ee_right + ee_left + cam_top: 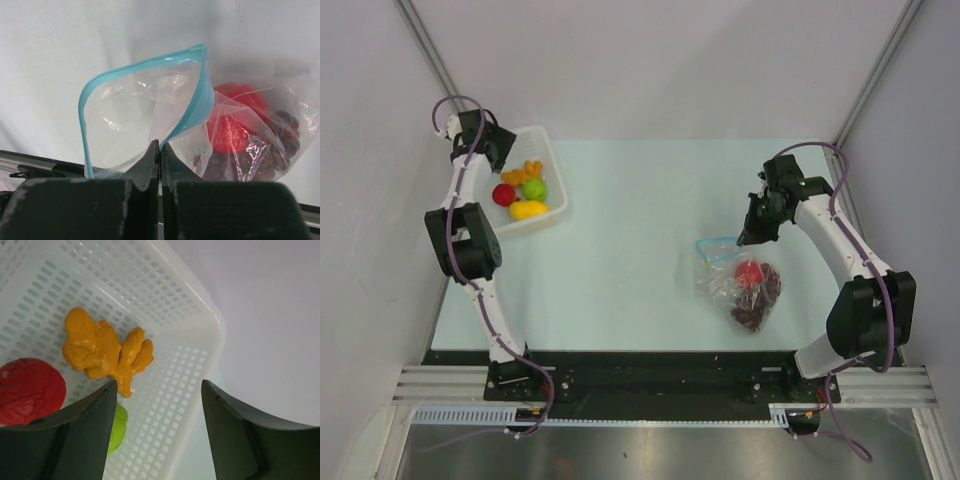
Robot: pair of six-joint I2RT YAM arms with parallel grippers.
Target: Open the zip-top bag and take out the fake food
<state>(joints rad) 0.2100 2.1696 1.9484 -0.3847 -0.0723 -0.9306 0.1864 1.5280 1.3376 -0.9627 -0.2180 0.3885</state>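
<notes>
Pale table (640, 200). Clamped together on zip-top bag (130, 107) strip at right gripper (160, 148), red fruit (232, 120) beyond jaws; spread wide above basket (195, 330) at left gripper (159, 392).

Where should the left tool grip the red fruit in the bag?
Probably grip the red fruit across its round sides, entering through the open mouth of the zip-top bag at its far-left end, which the right tool holds up. The fruit lies nearest that mouth, grapes behind it.

Shiny plastic, bumpy toy
The zip-top bag (140, 110) is clear, crinkly, shiny plastic. The basket (192, 335) is smooth glossy plastic. The orange piece (100, 347) looks dull, lumpy.
</notes>
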